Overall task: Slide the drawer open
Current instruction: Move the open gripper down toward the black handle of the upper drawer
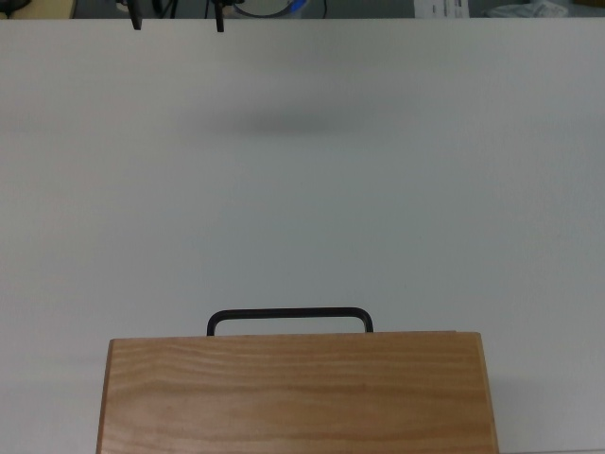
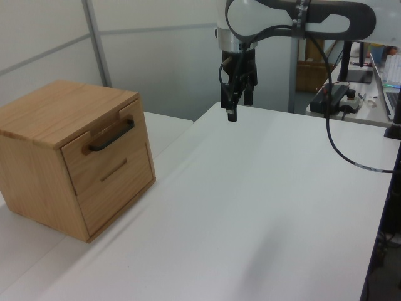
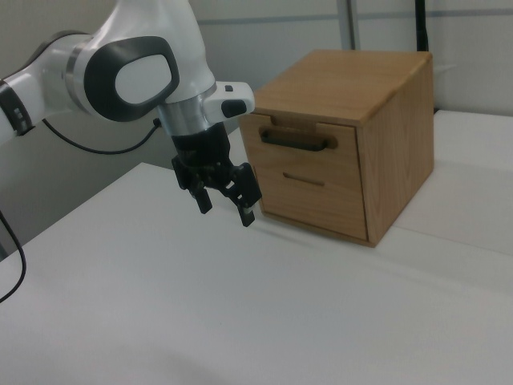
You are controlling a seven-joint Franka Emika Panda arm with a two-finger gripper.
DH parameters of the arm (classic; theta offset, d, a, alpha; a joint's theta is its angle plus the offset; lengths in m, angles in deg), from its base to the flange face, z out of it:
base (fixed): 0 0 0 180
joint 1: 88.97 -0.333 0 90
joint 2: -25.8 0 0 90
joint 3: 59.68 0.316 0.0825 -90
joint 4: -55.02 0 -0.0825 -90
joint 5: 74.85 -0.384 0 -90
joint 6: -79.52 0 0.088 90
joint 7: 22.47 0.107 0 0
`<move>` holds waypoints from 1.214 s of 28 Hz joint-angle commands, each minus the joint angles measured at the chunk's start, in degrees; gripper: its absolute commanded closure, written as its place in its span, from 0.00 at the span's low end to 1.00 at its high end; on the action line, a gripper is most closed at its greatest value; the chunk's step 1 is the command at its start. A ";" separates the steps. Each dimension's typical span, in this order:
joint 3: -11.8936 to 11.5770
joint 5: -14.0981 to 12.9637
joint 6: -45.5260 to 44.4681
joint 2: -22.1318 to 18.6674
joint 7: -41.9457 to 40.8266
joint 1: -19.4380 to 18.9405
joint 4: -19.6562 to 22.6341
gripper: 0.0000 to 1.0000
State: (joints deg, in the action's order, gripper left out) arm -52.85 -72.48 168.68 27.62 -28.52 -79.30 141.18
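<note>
Wooden drawer [image 3: 298,143] seemingly closed, jaws apart.

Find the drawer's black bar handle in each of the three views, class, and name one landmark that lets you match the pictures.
Top view: the black bar handle sits low in the centre, just above the cabinet top's edge.
Left view: the handle is at the left, high on the cabinet's front.
Right view: the handle is right of centre, in the upper half, beyond the gripper.
Shared landmark: the wooden cabinet, on the white table in all three views.
</note>
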 commanded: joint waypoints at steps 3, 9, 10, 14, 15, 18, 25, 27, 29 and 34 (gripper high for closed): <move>-0.67 -1.75 1.36 0.46 -1.68 0.44 0.51 0.00; -0.41 -1.75 4.79 2.31 0.69 0.00 0.95 0.00; -0.41 -1.84 5.14 2.57 1.39 0.00 1.04 0.00; -0.41 -4.03 9.70 3.89 8.76 0.00 0.95 0.00; -0.41 -4.29 11.02 4.06 11.21 0.00 0.95 0.00; -0.32 -4.65 17.26 4.77 24.21 -0.17 1.39 0.00; 0.03 -4.21 23.06 7.76 54.00 -0.70 1.47 0.00; 0.03 -3.95 23.77 8.19 60.60 -1.66 1.48 0.00; 0.03 -3.51 24.12 8.89 67.62 -3.07 1.21 0.00; 0.38 0.17 27.10 11.35 74.67 -5.53 -0.10 0.00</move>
State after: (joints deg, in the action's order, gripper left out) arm -52.62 -75.45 191.79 37.28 37.62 -82.40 141.66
